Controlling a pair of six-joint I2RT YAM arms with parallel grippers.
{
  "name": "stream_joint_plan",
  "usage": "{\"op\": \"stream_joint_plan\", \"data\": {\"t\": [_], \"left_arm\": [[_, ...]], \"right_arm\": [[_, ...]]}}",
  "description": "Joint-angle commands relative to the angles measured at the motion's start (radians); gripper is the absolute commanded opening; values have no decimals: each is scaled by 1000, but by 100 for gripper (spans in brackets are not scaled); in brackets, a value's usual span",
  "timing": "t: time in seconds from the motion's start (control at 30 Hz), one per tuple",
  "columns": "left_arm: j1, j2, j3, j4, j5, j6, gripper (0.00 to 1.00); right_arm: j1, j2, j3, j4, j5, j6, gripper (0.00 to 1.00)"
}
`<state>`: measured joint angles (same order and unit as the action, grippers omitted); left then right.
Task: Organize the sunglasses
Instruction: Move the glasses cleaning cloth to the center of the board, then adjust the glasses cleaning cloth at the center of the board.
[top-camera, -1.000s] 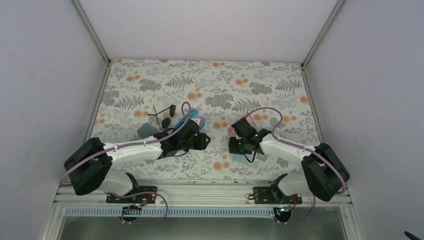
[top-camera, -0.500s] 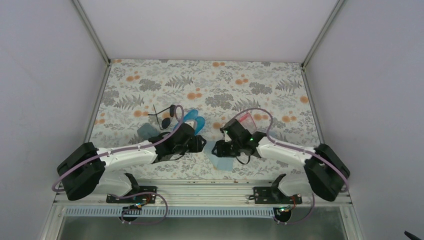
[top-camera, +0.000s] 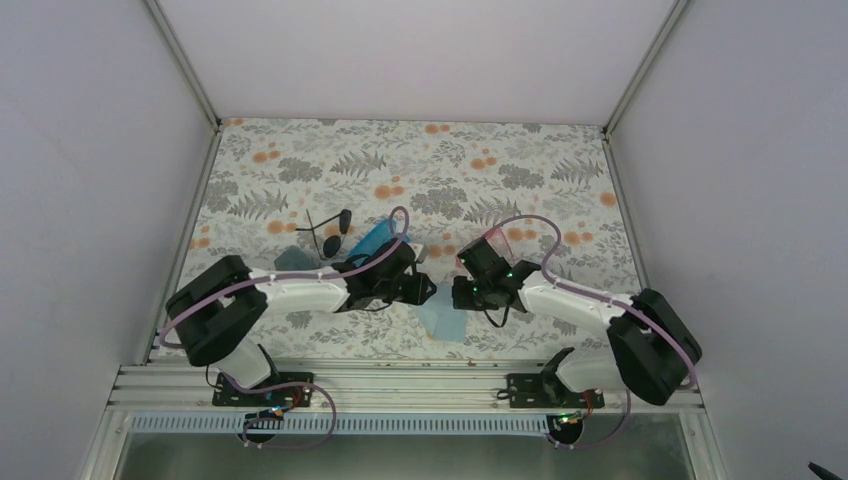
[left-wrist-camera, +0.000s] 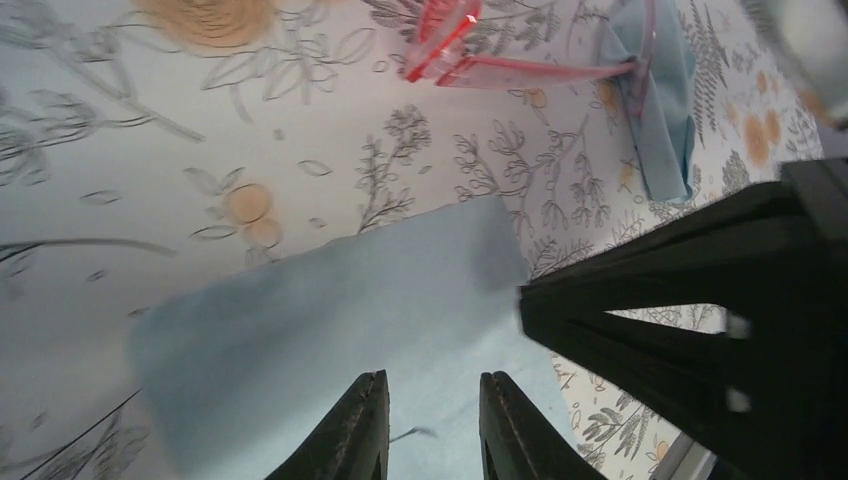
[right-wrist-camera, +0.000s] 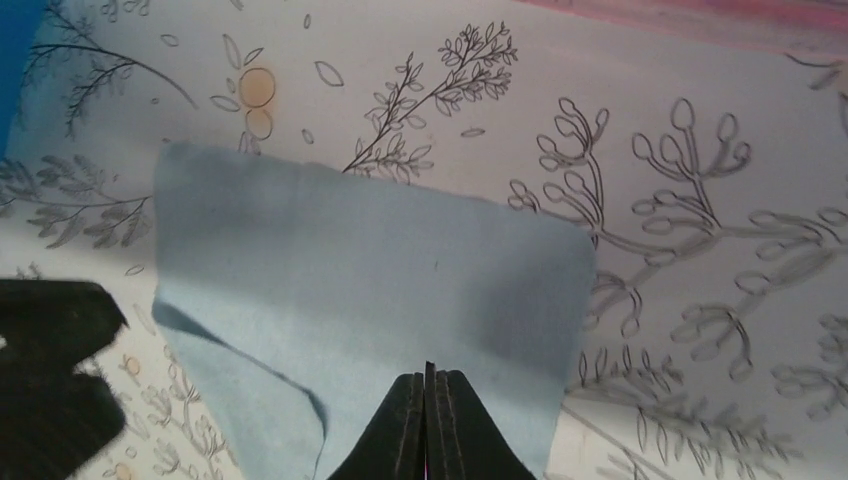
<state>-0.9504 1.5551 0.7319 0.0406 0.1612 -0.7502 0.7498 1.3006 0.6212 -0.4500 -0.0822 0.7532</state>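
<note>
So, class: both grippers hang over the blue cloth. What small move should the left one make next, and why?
Probably close the left gripper on the cloth. Its jaws stand slightly apart over its edge, while the right gripper is shut and empty over the same cloth, so the left one could then lift it.

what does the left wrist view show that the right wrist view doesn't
Only left wrist: the pink sunglasses, sharp, a second cloth beside them, and the left gripper with tips apart. Only right wrist: a blue corner at top left, a pink blur along the top, and the right gripper shut and empty above the cloth. Both: the cloth on the floral table.
</note>
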Motion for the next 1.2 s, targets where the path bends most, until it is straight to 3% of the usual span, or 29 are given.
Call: {"op": "stream_joint_plan", "data": {"t": [0.0, 0.27, 0.57, 0.87, 1.03, 1.17], "left_arm": [[-4, 72, 50, 50, 93, 50, 23], [-15, 109, 9, 28, 177, 40, 22], [-23, 27, -94, -158, 91, -21, 22], [-59, -153, -150, -335, 1, -63, 24], [-59, -185, -83, -190, 25, -6, 25], [-62, -45, 31, -117, 60, 32, 25]], "right_arm": [[-43, 83, -24, 129, -119, -58, 4], [-92, 155, -59, 162, -137, -59, 4], [-104, 168, -69, 132, -76, -48, 4], [-104, 172, -45, 112, -40, -64, 4], [-104, 155, -39, 131, -71, -90, 4], [-104, 170, -37, 136, -78, -84, 4]]}}
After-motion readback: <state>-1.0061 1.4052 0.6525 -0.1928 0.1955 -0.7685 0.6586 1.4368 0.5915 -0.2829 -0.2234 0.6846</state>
